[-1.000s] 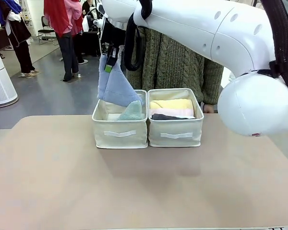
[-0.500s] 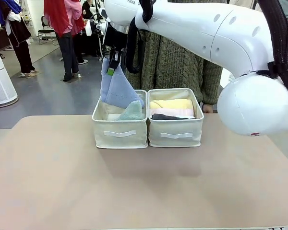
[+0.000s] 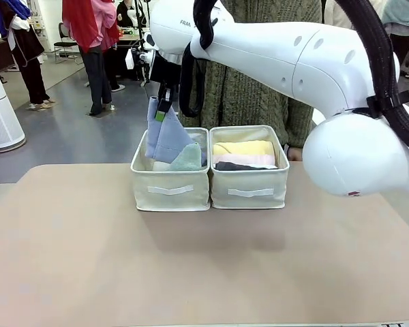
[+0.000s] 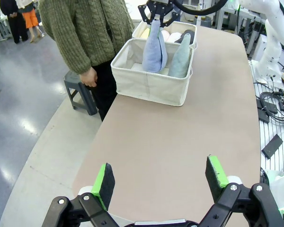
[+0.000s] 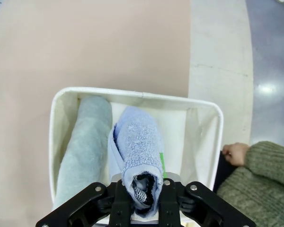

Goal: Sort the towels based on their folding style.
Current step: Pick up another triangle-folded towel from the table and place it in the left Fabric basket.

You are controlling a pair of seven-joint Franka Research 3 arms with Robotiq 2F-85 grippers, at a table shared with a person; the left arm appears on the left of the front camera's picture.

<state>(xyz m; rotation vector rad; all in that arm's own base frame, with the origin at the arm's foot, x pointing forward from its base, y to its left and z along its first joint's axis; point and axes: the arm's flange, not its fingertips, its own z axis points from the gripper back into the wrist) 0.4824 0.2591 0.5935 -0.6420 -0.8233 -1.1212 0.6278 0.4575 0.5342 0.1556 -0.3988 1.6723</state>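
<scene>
Above the left bin (image 3: 169,189), your right end effector (image 3: 163,107) is clamped on the narrow tip of the blue cone (image 3: 165,136), green pads pressed into the terry. The cone hangs point-up with its wide end down inside the bin, just beside the teal cone (image 3: 188,159), which leans against the bin's front wall. From the right wrist view you look straight down the blue cone (image 5: 138,156) into the bin (image 5: 199,127); the teal cone (image 5: 83,146) lies alongside it, touching or nearly so.

Your left end effector (image 4: 161,182) hovers well back over the bare worktop (image 4: 170,137), jaws spread wide with nothing between them.

Beside the left bin, touching it, the right bin (image 3: 249,191) holds rolls stacked on their sides: yellow (image 3: 244,148) at the top, pink (image 3: 245,160) under it, dark grey (image 3: 235,166) lowest at the front. In the left wrist view a white roll (image 4: 174,37) shows among them too.

A person in a green knit sweater (image 3: 249,88) stands close behind the bins, one hand (image 5: 235,153) hanging near the left bin's far wall. Your right arm (image 3: 293,61) crosses in front of them.
</scene>
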